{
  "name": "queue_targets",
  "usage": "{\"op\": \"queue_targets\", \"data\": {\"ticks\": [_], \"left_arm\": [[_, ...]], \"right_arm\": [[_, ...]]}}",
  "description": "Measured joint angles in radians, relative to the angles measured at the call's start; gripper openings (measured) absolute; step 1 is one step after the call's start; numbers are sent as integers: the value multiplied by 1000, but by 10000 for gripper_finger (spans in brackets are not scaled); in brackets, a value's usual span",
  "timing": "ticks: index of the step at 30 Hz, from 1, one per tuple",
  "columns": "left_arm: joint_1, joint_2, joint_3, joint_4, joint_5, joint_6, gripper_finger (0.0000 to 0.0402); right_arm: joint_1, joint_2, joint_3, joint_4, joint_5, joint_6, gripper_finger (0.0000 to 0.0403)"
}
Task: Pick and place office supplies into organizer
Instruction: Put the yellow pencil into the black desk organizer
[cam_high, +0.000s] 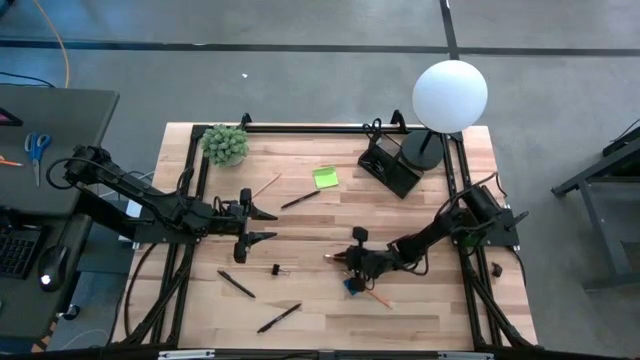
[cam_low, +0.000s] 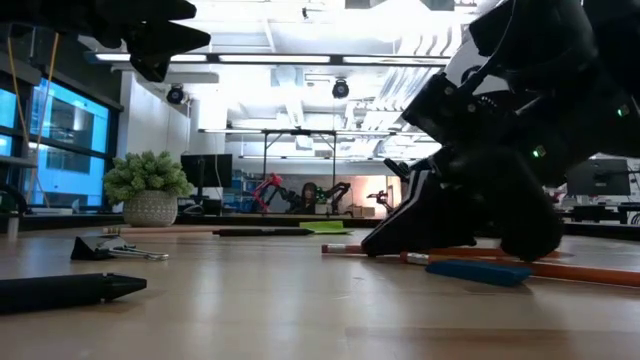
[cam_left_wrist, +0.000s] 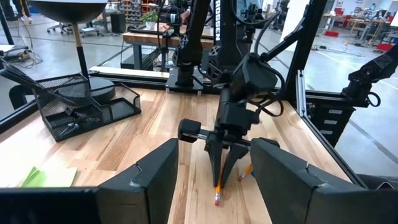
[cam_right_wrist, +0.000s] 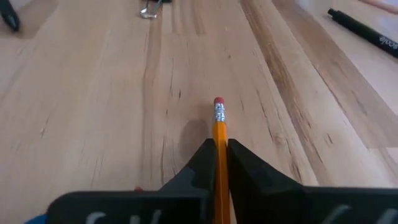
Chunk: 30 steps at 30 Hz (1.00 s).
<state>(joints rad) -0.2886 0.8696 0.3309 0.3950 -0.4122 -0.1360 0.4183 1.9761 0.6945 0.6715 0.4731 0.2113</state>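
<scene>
My right gripper (cam_high: 343, 259) is shut on an orange pencil (cam_right_wrist: 219, 124), right of the table's middle and toward the near edge. The pencil's eraser end (cam_high: 328, 257) sticks out past the fingertips toward the table's left. A small blue piece (cam_high: 353, 285) and a second orange pencil (cam_high: 378, 297) lie flat just nearward of the gripper. The black mesh organizer (cam_high: 390, 165) stands at the far right by the lamp. My left gripper (cam_high: 268, 225) hovers open left of centre, holding nothing. My right gripper pinches the pencil's shaft (cam_right_wrist: 219, 138) between its two fingers (cam_right_wrist: 202, 163), a short way behind the eraser. The fingers slant down from the table's right side and lie along the pencil. The eraser end (cam_left_wrist: 217, 199) hangs low; whether it touches the wood I cannot tell.
Black pens (cam_high: 237, 284) (cam_high: 279, 317) (cam_high: 300, 199) lie scattered on the wood, with a dark clip (cam_high: 275, 269), a wooden pencil (cam_high: 265, 187) and a lime-green sticky pad (cam_high: 325, 177). A potted plant (cam_high: 226, 143) stands far left, a white globe lamp (cam_high: 450, 95) far right.
</scene>
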Motion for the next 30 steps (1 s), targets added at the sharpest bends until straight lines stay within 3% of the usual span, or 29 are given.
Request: {"op": "queue_targets", "data": {"ticks": [16,21,30], "left_arm": [[0,24,0,82,0,52,188],[0,154,0,312,0,106,188],[0,531,17,904,35,197,188]], "right_arm": [[1,-420,1,44,67,-203,10],[1,-505,2,60,41,-277,7],[1,-518,2,91,-6,-291,9]]}}
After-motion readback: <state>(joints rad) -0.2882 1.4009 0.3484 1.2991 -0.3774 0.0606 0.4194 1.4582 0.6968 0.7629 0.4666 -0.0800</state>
